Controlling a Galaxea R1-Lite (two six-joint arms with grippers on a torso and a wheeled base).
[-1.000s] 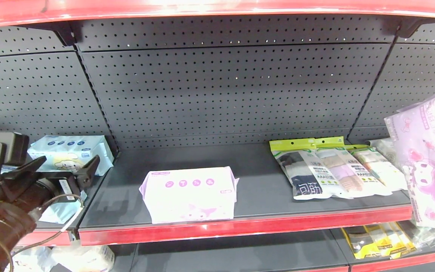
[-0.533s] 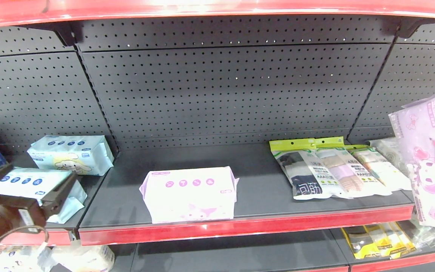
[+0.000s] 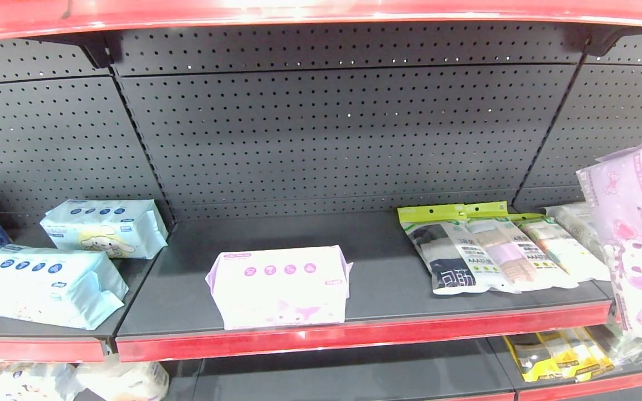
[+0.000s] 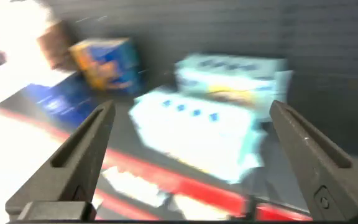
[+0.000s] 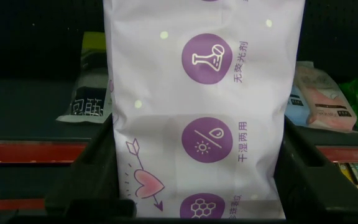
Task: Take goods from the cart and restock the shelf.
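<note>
My right jaws clamp both sides of an upright purple tissue pack (image 5: 204, 93), long axis vertical, off the shelf's (image 3: 377, 278) right end. The bare gap beside its flat-lying twin (image 3: 279, 287) lies to my left. My left jaws gape wide, empty.

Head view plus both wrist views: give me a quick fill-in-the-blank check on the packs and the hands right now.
The right hand is ____ on the tall purple cartoon-print plastic pack.
The left hand is empty, its jaws ____.
The white-and-lilac soft pack lies in the black metal shelf's ____ bay.
Two pale blue soft packs lie to its ____.
Missing words: shut; open; middle; left.
</note>
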